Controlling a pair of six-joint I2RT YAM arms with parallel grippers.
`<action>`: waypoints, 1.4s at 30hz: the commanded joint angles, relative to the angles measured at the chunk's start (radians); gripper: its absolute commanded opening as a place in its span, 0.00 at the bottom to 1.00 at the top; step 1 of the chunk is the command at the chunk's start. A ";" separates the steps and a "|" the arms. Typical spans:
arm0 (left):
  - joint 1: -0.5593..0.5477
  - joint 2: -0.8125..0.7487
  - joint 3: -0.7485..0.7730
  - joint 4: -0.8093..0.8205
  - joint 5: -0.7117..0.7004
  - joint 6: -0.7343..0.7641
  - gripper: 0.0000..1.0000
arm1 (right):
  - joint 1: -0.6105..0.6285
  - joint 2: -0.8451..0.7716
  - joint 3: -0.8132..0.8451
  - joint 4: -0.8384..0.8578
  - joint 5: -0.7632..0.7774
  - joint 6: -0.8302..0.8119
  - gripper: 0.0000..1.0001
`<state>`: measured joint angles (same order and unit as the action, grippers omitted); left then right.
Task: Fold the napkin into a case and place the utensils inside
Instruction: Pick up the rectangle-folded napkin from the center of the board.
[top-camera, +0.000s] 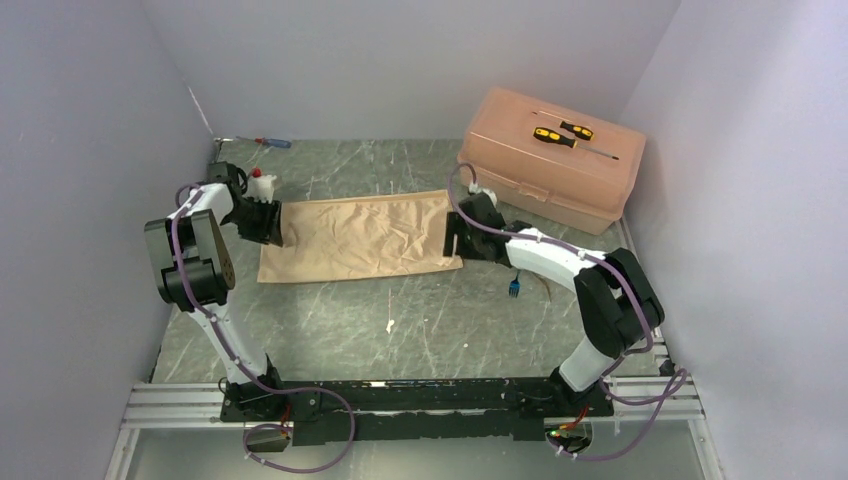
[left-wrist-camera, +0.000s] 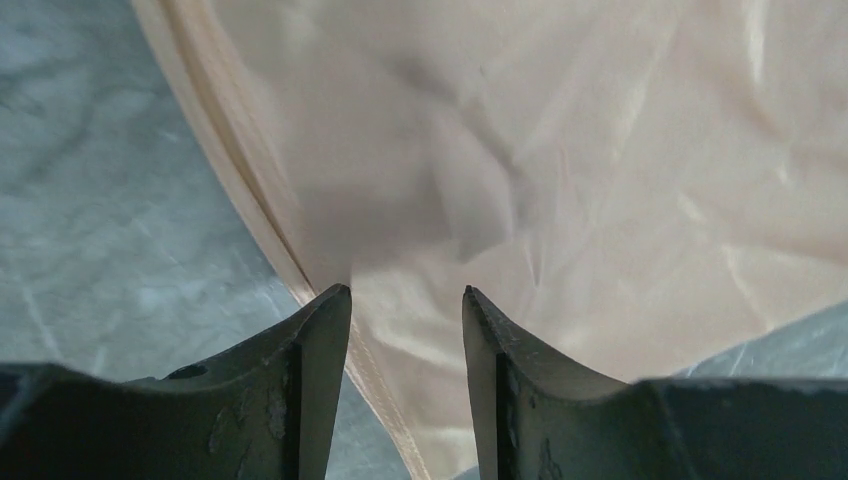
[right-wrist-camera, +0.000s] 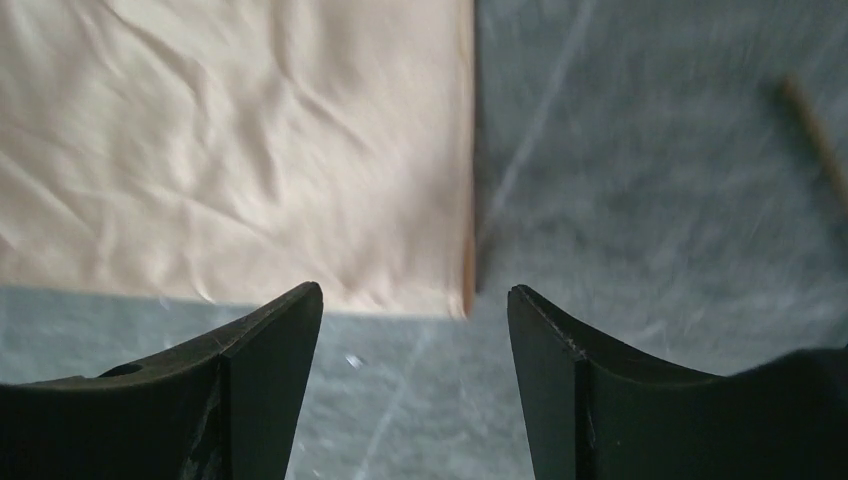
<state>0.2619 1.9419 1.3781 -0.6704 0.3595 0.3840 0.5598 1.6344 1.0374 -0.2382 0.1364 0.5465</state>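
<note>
The grey marbled table (top-camera: 420, 320) carries a pink plastic box (top-camera: 560, 175) at its far right corner. The peach napkin (top-camera: 355, 238) lies flat mid-table as a long, layered rectangle. The left gripper (left-wrist-camera: 405, 292) hangs over its left edge, jaws narrowly parted and empty. The right gripper (right-wrist-camera: 415, 290) is over a right-end corner, jaws wide and empty. The utensils (top-camera: 514, 288) lie beside the right arm, apart from the cloth.

Near right claw (top-camera: 452, 241), seemingly: peach napkin (top-camera: 540, 186)
</note>
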 joint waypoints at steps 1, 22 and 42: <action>0.011 -0.061 0.002 -0.086 0.048 0.094 0.50 | -0.004 -0.047 -0.114 0.056 -0.123 0.126 0.72; 0.023 -0.122 -0.170 -0.029 -0.049 0.290 0.45 | -0.055 0.018 -0.194 0.121 -0.138 0.253 0.60; 0.003 -0.074 -0.242 0.023 -0.072 0.303 0.33 | -0.129 -0.048 -0.218 0.115 -0.059 0.236 0.00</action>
<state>0.2806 1.8313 1.1774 -0.6498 0.2665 0.6701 0.4622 1.6596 0.8204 -0.0765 -0.0051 0.8299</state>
